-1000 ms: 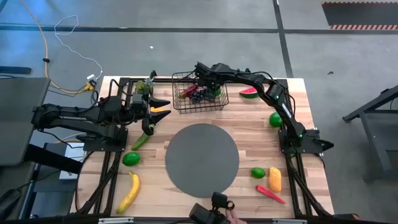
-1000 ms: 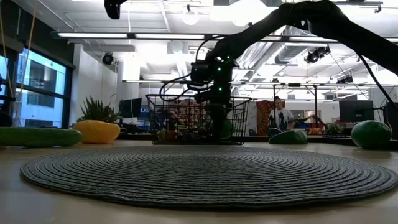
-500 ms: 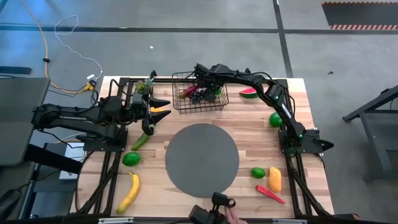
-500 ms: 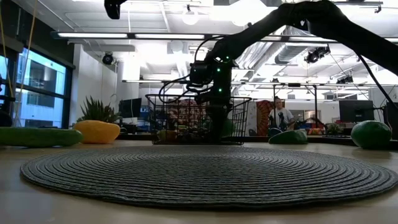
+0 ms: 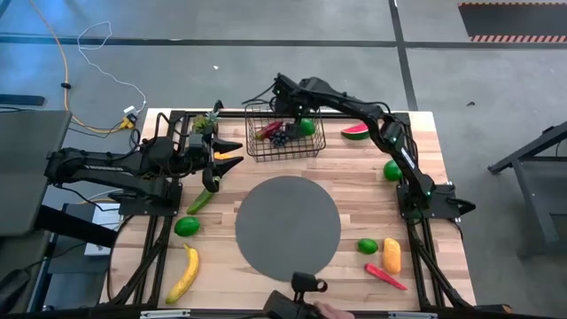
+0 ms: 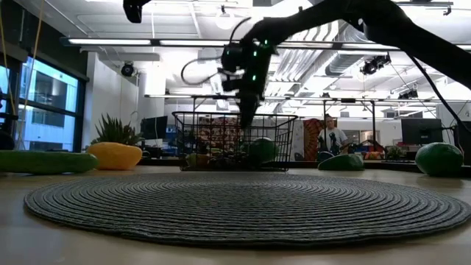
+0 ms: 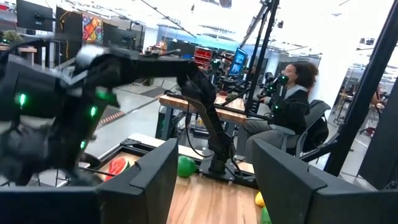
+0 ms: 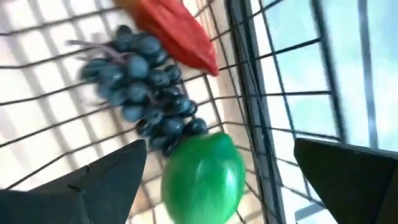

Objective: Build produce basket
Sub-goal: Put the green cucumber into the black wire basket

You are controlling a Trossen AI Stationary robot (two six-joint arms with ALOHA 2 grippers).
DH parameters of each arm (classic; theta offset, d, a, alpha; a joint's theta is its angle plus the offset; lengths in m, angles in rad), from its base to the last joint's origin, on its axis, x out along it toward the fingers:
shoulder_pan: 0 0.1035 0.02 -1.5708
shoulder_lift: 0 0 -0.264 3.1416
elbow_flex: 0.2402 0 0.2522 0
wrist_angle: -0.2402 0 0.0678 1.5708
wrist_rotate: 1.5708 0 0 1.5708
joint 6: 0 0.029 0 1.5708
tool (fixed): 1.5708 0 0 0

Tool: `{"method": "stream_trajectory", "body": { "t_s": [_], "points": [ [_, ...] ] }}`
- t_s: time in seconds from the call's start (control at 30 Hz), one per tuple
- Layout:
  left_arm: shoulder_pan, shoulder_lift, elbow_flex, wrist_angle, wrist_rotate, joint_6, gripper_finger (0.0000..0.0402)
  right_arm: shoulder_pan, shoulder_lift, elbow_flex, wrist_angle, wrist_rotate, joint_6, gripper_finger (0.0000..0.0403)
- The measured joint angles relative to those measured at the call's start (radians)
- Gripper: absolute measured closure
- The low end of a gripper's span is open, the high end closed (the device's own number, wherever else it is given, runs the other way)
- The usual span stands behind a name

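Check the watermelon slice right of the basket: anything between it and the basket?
Nothing visible. The watermelon slice lies on bare table beside the basket. The open right gripper hangs above the basket.

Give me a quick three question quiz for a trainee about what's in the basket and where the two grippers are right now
1. True or false: the lime lies in the basket.
2. Which gripper hangs above the basket? A) right gripper B) left gripper
3. Fill in: the dark fruit beside the lime is the ____.

Key: 1 true. 2 A; its fingers stand open and empty, while the left gripper waits beside the basket. 3 grapes.
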Motion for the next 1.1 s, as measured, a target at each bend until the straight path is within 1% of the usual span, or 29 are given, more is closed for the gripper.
{"method": "stream_trajectory", "body": {
  "t_s": [0.07,0.1,0.2,0.33,0.4,0.5,0.63,0.77,0.83,0.93,1.1],
  "points": [
    [0.000,0.000,0.000,0.000,0.000,0.001,0.0209,-0.006,0.000,0.055,-0.072,-0.049,0.001,0.0013],
    [0.000,0.000,0.000,0.000,0.000,0.001,0.0209,-0.010,-0.011,0.057,-0.088,-0.086,0.001,0.0013],
    [0.000,0.000,0.000,0.000,-0.002,0.001,0.0209,-0.019,-0.099,-0.035,-0.091,-0.191,0.010,0.0013],
    [0.000,0.000,0.000,-0.001,-0.003,0.001,0.0209,-0.024,-0.255,-0.218,-0.040,-0.255,0.012,0.0013],
    [0.000,0.000,0.000,-0.002,-0.010,0.002,0.0209,-0.024,-0.358,-0.351,0.045,-0.273,0.027,0.0013],
    [0.000,0.000,0.000,-0.003,-0.026,0.002,0.0209,-0.019,-0.542,-0.587,0.217,-0.319,0.103,0.0013],
    [0.000,0.000,0.000,-0.004,-0.029,0.002,0.0209,0.015,-0.812,-0.904,0.449,-0.318,0.243,0.0013],
    [0.000,0.000,0.000,-0.004,-0.029,0.002,0.0209,0.069,-1.066,-1.154,0.639,-0.295,0.378,0.0013],
    [0.000,0.000,0.000,-0.004,-0.029,0.002,0.0209,0.091,-1.171,-1.247,0.711,-0.286,0.443,0.0013],
    [0.000,0.000,0.000,-0.004,-0.029,0.002,0.0209,0.113,-1.307,-1.351,0.809,-0.282,0.491,0.0013],
    [0.000,0.000,0.000,-0.004,-0.029,0.002,0.0209,0.124,-1.441,-1.456,0.937,-0.282,0.507,0.0013]
  ]
}}
